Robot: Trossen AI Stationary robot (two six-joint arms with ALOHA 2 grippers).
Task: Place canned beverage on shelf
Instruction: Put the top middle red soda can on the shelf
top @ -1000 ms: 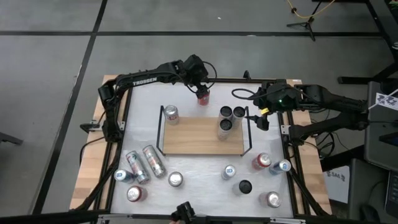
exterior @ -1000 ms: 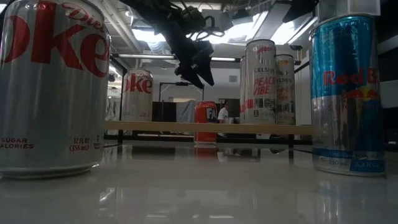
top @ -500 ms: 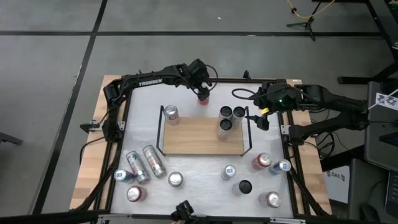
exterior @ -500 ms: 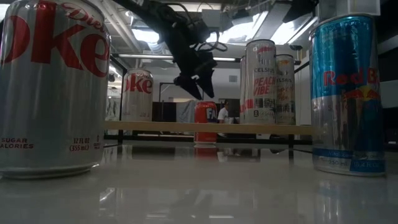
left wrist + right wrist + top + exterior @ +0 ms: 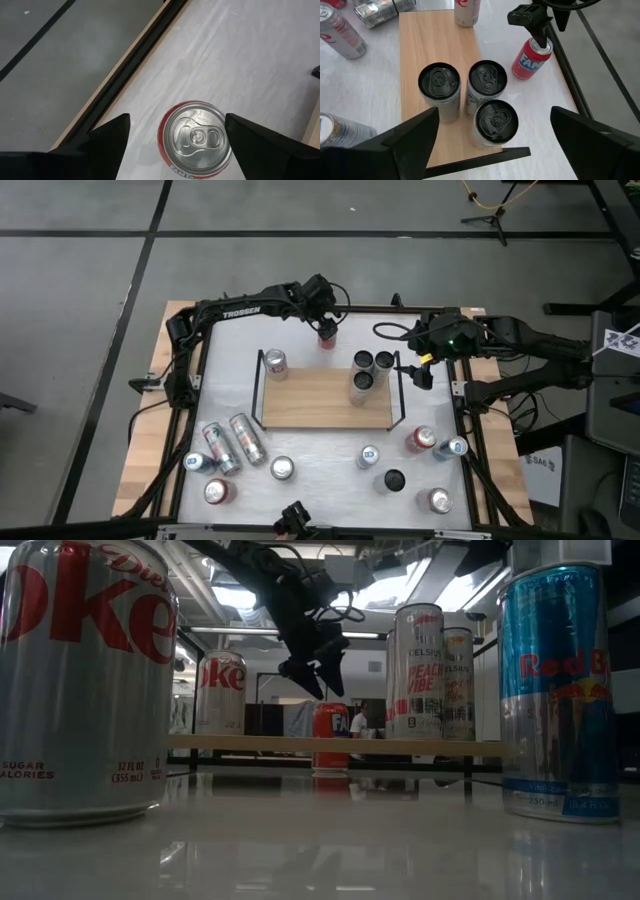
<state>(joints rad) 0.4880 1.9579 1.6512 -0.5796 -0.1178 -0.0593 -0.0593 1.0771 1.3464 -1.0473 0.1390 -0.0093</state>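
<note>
Left gripper lowered over can

The left gripper [image 5: 325, 328], fingers spread, has moved down near the table's far edge, above the red aluminium soda can [image 5: 327, 337].

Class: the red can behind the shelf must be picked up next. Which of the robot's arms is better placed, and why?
Left. Its tool hangs open directly above the red can, fingers either side. The right tool waits open just right of the shelf, off to the side of that can.

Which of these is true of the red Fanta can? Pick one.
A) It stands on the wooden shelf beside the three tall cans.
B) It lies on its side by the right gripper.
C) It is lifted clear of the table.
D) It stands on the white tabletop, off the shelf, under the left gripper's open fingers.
D: the red Fanta can stands upright on the white tabletop outside the shelf, with the left gripper open just above its top.
</note>
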